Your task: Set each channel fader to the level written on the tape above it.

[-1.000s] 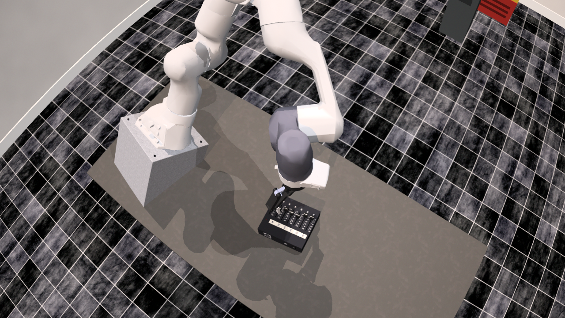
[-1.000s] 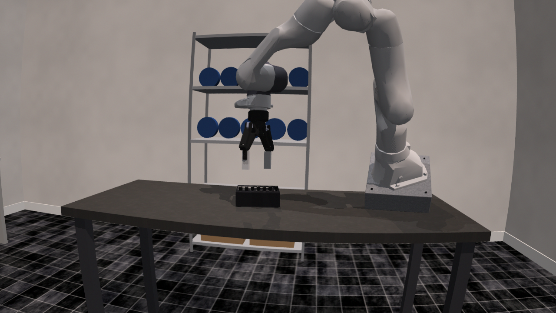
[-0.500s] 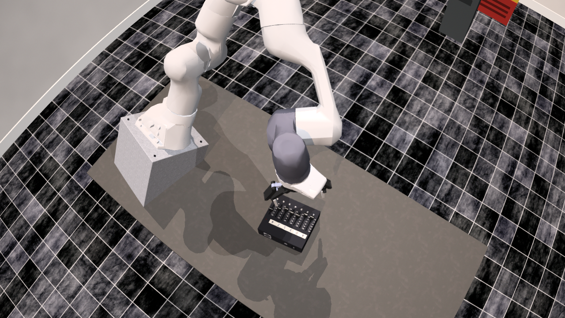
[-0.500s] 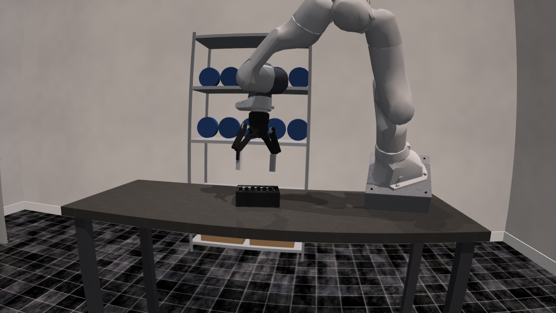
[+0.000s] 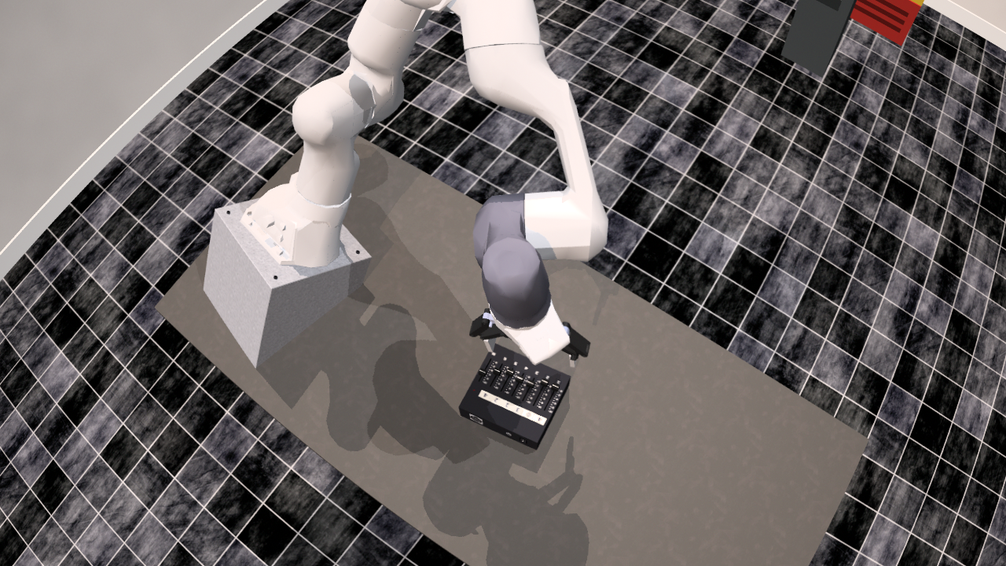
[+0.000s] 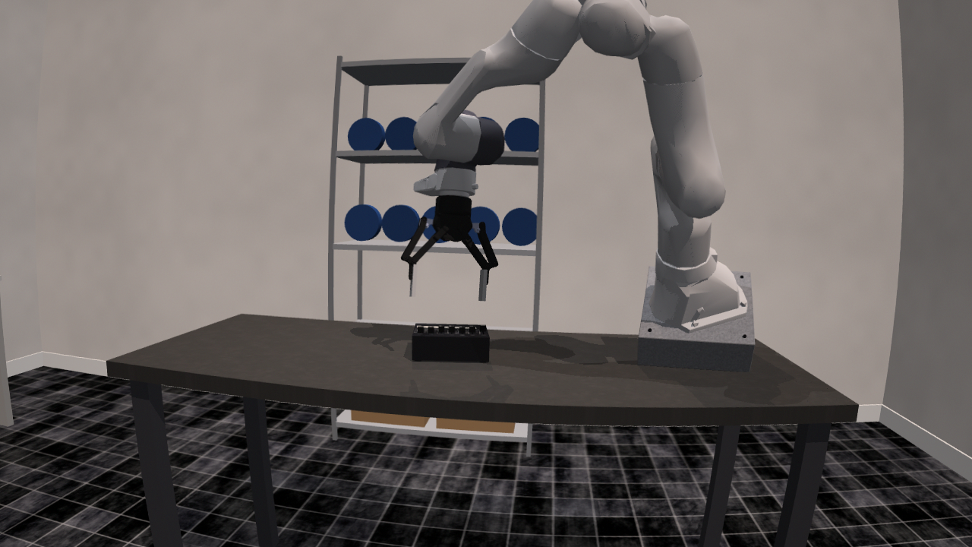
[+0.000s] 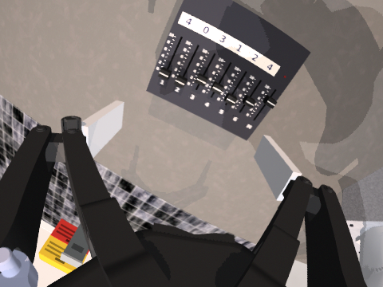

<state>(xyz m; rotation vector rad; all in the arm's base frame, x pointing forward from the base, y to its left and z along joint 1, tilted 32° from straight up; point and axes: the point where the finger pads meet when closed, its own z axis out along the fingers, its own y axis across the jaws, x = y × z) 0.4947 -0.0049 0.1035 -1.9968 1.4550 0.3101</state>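
The black lighting desk [image 5: 515,399] stands on its feet on the table; it also shows in the exterior view [image 6: 450,342] and in the wrist view [image 7: 228,59]. A white tape strip [image 7: 229,44] carries the digits 4 0 3 1 2 4. Below it sits a row of several faders [image 7: 215,86] with light cap lines, most in the lower part of their slots. My gripper [image 6: 446,291] hangs open and empty well above the desk, fingers spread about as wide as the desk. In the wrist view its fingertips lie on the side of the desk away from the tape.
The arm's grey pedestal [image 5: 274,288] stands on the table to one side of the desk. A metal shelf with blue cylinders [image 6: 434,183] stands behind the table. A red and grey box [image 5: 851,20] is on the floor far off.
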